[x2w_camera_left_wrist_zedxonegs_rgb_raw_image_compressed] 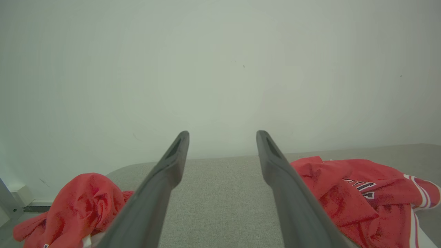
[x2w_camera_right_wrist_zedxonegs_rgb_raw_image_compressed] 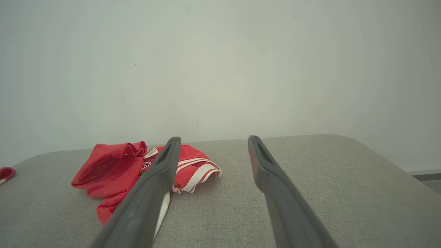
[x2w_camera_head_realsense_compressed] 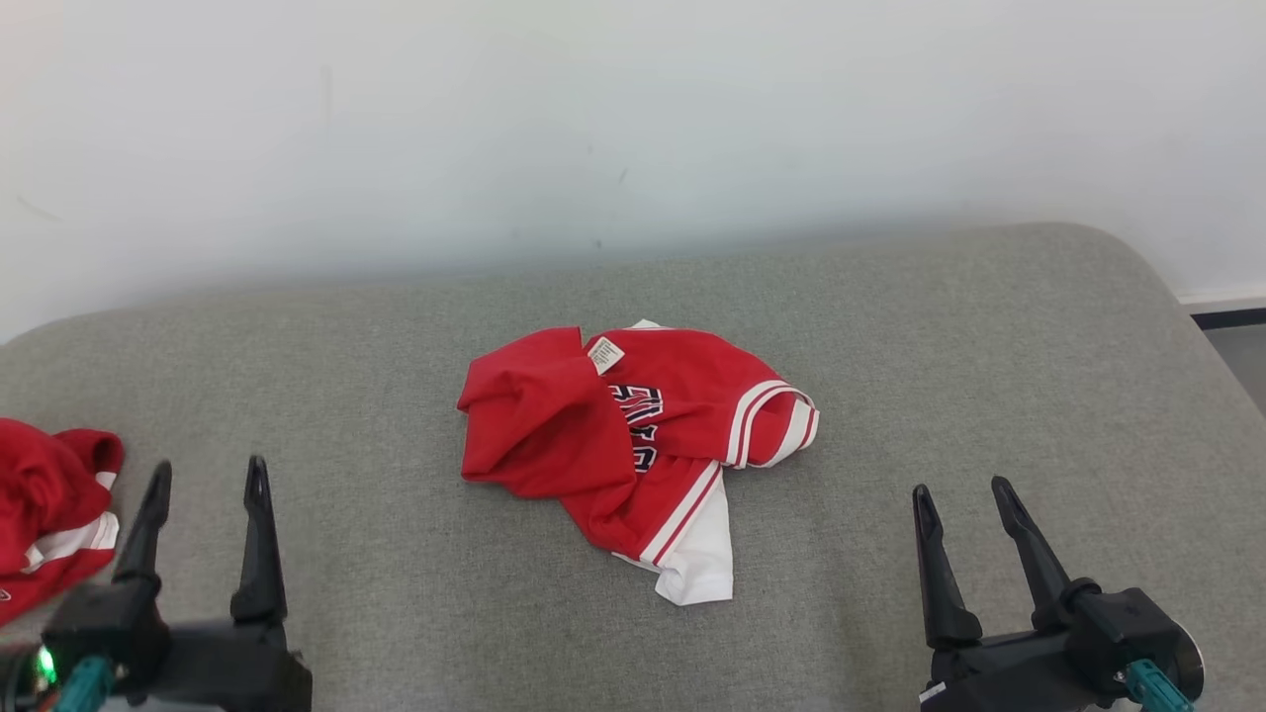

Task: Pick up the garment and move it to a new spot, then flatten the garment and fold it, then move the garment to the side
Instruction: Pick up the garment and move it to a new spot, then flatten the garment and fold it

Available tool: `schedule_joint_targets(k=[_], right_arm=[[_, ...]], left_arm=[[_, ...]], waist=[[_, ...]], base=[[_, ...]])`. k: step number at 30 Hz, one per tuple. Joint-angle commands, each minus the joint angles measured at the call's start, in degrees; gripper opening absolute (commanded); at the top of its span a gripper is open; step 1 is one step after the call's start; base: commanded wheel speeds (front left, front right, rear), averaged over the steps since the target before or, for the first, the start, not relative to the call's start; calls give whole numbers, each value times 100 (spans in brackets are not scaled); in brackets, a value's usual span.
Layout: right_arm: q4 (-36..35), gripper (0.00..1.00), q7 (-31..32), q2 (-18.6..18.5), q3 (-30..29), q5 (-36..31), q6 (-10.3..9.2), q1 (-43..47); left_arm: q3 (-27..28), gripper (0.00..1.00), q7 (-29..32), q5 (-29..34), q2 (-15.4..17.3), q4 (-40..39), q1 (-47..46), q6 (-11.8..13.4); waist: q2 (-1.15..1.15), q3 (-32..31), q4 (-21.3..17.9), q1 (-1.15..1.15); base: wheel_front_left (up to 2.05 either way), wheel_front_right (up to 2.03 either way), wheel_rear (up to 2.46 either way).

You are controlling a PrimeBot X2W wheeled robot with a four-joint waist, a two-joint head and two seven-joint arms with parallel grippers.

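A crumpled red garment [x2w_camera_head_realsense_compressed: 613, 445] with white trim and dark lettering lies in the middle of the grey cushion [x2w_camera_head_realsense_compressed: 890, 336]. It also appears at the right of the left wrist view, garment [x2w_camera_left_wrist_zedxonegs_rgb_raw_image_compressed: 358, 193], and at the left of the right wrist view, garment [x2w_camera_right_wrist_zedxonegs_rgb_raw_image_compressed: 113, 168]. My left gripper [x2w_camera_head_realsense_compressed: 206, 477] hovers open at the lower left, well short of it. At the lower right my right gripper [x2w_camera_head_realsense_compressed: 961, 489] is open too, with nothing between its fingers. Both grippers are apart from the cloth.
A second red and white cloth [x2w_camera_head_realsense_compressed: 49, 504] lies bunched at the cushion's left edge, just left of my left gripper, and appears as cloth [x2w_camera_left_wrist_zedxonegs_rgb_raw_image_compressed: 79, 206]. A white wall [x2w_camera_head_realsense_compressed: 633, 119] stands behind the cushion. Floor [x2w_camera_head_realsense_compressed: 1236, 346] lies past the right edge.
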Motion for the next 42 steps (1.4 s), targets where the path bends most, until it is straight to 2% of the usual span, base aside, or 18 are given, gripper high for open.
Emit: schedule_joint_targets(k=[1,7,13,18,42], right_arm=[[14,100,22,12,-8,-2,20,74],[85,100,76,13,30,40,20,192],[163,100,169,13,-19,53,20,288],[193,100,280,13,-2,84,20,330],[112,100,506,13,-76,-43,20,433]], left_arm=[[0,100,17,9,-23,-47,155,52],[67,100,-118,-20,-151,-151,788,277],[45,100,-133,7,-164,-159,1200,392],[-20,100,-164,-47,-133,-138,1399,297],[-57,100,-527,259,126,-79,1386,409]], waist=[[0,-36,30,1],[0,-97,60,1],[0,-129,156,1],[0,-156,228,1],[0,-211,372,1]], base=[[0,0,0],[0,0,0],[0,0,0],[0,0,0],[0,0,0]])
